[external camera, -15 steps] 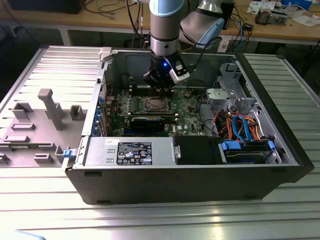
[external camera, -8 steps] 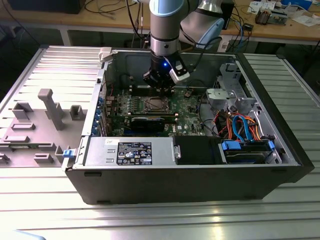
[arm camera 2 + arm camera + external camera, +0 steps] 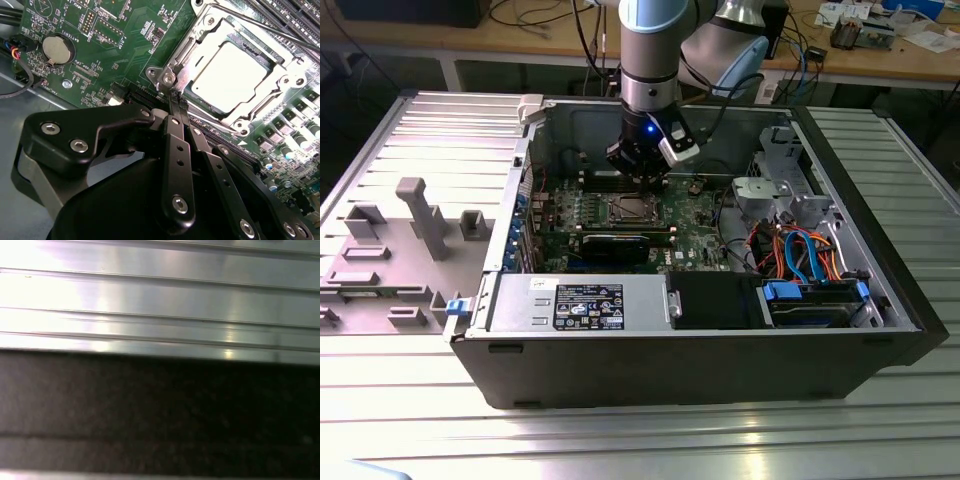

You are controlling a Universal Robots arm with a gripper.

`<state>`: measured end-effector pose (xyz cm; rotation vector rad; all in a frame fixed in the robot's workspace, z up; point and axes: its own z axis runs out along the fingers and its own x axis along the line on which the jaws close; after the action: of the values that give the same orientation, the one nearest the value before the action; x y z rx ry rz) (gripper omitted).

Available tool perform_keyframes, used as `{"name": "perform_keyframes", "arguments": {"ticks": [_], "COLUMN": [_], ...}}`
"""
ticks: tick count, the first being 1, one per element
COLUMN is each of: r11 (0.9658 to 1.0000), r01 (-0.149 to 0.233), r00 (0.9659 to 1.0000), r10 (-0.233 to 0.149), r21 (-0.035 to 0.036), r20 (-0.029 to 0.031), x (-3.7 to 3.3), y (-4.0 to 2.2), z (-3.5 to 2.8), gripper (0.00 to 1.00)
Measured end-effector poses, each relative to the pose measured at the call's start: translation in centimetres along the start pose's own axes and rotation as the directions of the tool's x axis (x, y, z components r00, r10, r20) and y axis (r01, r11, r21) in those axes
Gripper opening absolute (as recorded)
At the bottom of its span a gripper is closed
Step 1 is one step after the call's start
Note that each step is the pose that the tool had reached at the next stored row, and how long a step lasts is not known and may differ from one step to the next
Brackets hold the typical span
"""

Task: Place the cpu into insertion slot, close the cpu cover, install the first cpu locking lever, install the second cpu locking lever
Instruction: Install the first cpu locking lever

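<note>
Gripper (image 3: 176, 100): black, two slim fingers pressed together with no gap and nothing between them; tips sit at the near corner of the cpu cover (image 3: 200, 47), touching or just above its hinge bracket, which one cannot be told. In the exterior view the gripper (image 3: 638, 172) hangs low inside the open computer case (image 3: 880, 290), just behind the socket area.

Cpu cover: silvery frame plate, lying flat and closed over the insertion slot (image 3: 272, 62), of which a dark rim strip shows along the window edge. In the exterior view the cover (image 3: 626, 209) is near the middle of the green motherboard (image 3: 695, 235).

Cpu (image 3: 229, 72): pale square metal face, seated in the slot and framed by the cover's window.

Locking lever (image 3: 260, 22): thin dark rod running along the far side of the cover, standing raised.

Coin battery (image 3: 55, 48): round, silver, on the board well aside from the socket.

Power supply box (image 3: 580, 303): grey with a black label, at the case's near wall.

Drive bay (image 3: 815, 300): blue-fronted, with orange and blue cables, toward the exterior view's right.

Grey fixture tray (image 3: 390, 250): outside the case, on the exterior view's left.

Ribbed metal surface (image 3: 160, 295): bright, above a dark band, in the first wrist view.
</note>
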<state>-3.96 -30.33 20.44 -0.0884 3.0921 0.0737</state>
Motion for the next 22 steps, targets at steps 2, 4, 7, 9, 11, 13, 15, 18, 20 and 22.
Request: {"name": "perform_keyframes", "arguments": {"ticks": [2,4,7,9,11,13,15,18,20,22], "r11": [1.0,1.0,1.0,1.0,1.0,1.0,1.0,1.0,1.0,1.0], "r01": [0.0,0.0,0.0,0.0,0.0,0.0,0.0,0.0,0.0,0.0], "r00": [1.0,1.0,1.0,1.0,1.0,1.0,1.0,1.0,1.0,1.0], "r10": [0.0,0.0,0.0,0.0,0.0,0.0,0.0,0.0,0.0,0.0], "r21": [0.0011,0.0022,0.0033,0.0036,0.0038,0.0039,0.0044,0.0042,0.0041,0.004], "r20": [-0.0001,-0.0002,-0.0003,-0.0002,-0.0002,-0.0002,-0.0003,-0.0003,-0.0002,-0.0002], "x": [0.0,0.0,0.0,0.01,0.01,0.01,0.01,0.01,0.01,0.01], "y": [0.0,0.0,0.0,-0.02,-0.09,-0.12,-0.17,-0.17,-0.17,-0.17], "z": [0.0,0.01,0.01,0.01,0.01,0.01,0.0,0.0,0.0,-0.01], "gripper": [0.11,0.11,0.11,0.11,0.11,0.11,0.11,0.11,0.11,0.11]}}
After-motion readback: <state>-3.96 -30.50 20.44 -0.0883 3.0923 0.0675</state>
